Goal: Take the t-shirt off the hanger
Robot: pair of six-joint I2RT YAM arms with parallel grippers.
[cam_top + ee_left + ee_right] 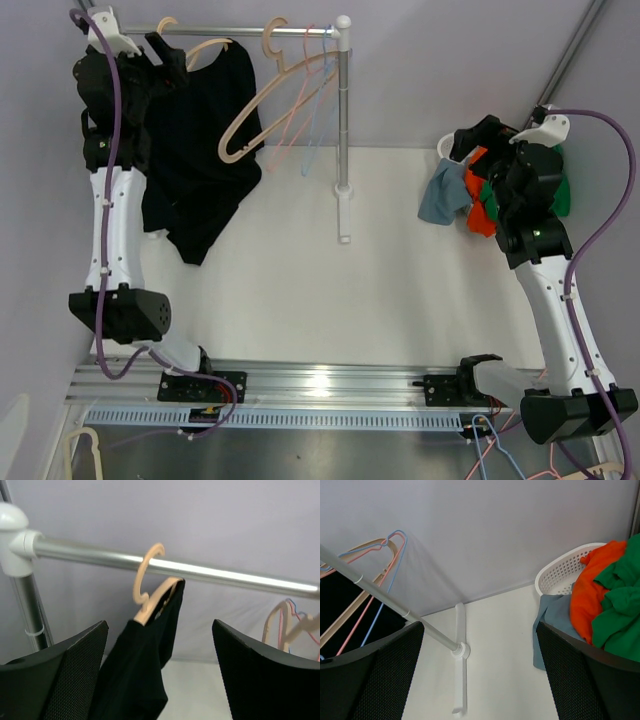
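Observation:
A black t-shirt hangs on a beige hanger hooked over the metal rail at the far left. In the left wrist view the hanger's hook sits on the rail and the shirt droops below it. My left gripper is open, raised beside the hanger's left end, not touching it; in its wrist view the shirt lies between the jaws but farther off. My right gripper is open and empty near the basket, facing the rack pole.
Several empty hangers, beige, pink and blue, hang on the rail's right part. The rack's white post and foot stand mid-table. A white basket with orange, green and blue-grey clothes sits at the far right.

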